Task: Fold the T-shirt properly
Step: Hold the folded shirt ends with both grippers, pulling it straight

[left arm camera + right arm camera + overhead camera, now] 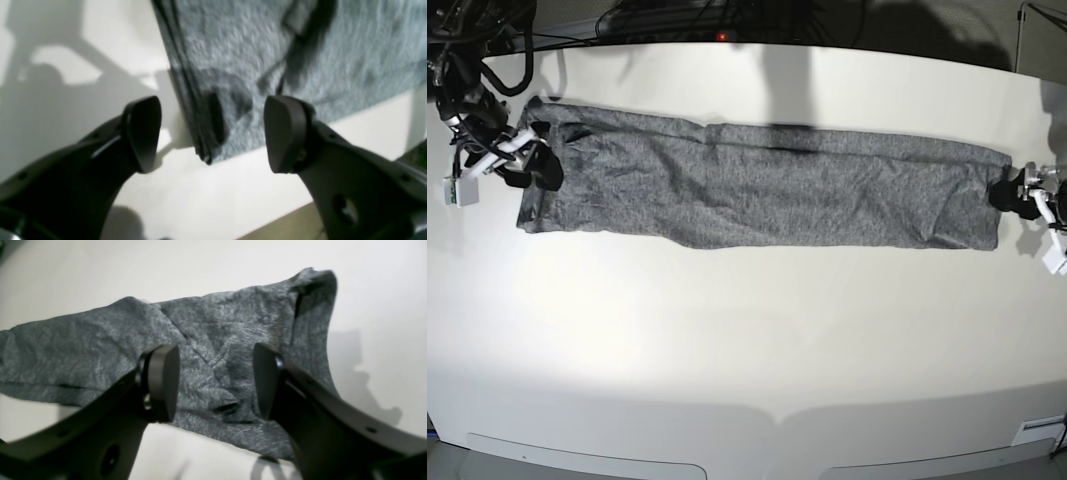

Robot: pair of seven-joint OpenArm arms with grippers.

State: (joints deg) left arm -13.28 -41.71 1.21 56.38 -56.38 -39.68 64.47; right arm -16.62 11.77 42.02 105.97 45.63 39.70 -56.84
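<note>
A grey T-shirt (757, 185), already folded into one long narrow band, lies across the far half of a white desk (747, 340). The right hand (537, 162), fingers spread and holding nothing, hovers at the band's left end. The left hand (1024, 192), also spread and empty, sits at the right end. To fold well, each hand should likely pinch every layer at its end.
</note>
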